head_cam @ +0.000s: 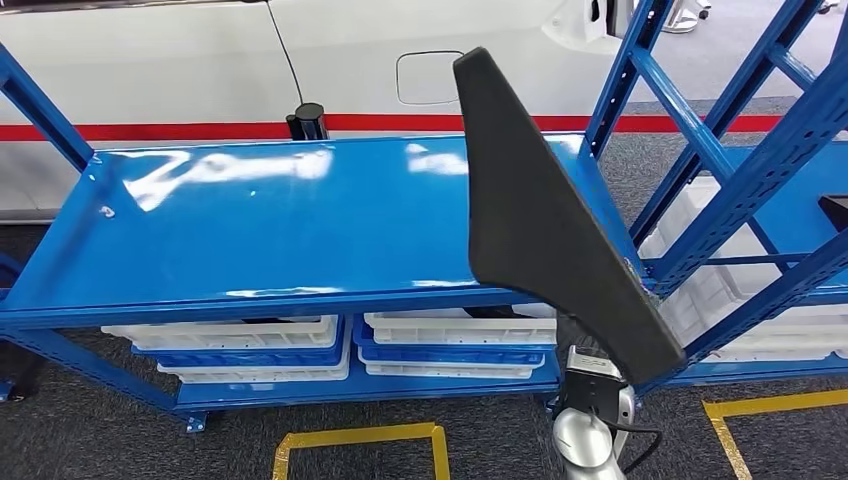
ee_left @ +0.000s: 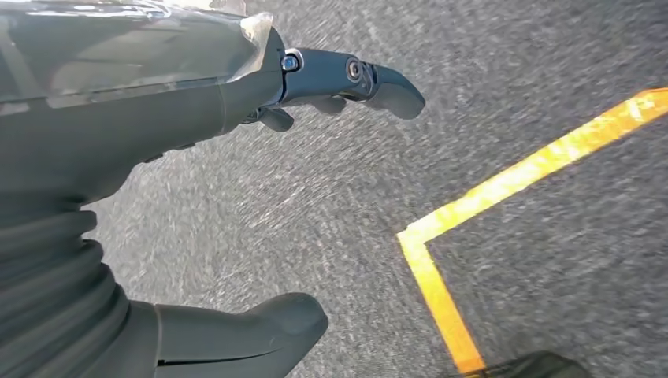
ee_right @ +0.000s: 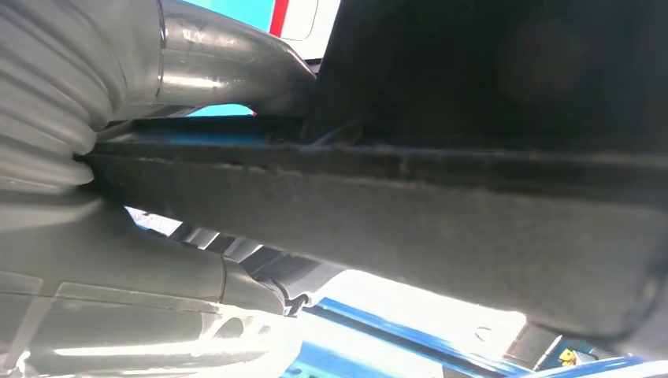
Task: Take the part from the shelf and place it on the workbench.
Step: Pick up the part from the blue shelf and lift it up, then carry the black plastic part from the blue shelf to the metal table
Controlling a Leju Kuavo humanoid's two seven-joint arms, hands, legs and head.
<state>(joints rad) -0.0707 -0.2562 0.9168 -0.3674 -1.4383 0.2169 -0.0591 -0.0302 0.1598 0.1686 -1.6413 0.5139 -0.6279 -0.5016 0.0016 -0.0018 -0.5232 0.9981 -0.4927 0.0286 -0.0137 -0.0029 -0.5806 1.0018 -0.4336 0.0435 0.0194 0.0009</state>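
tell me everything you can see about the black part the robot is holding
The black part is a long, flat matte panel, narrow at its top end and widening lower down. It is held up tilted over the blue shelf. The right hand grips its lower edge, which looks thick and rough.

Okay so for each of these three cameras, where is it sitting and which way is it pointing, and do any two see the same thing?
Head view: high on the body, looking forward and down at the glossy blue metal shelf top; the silver right arm rises from below, holding the large black wedge-shaped part.
Left wrist view: behind the left hand, facing grey carpet floor with a yellow tape line.
Right wrist view: behind the right hand, pressed close against the black part.
Shared: the head and right wrist views both show the black part.
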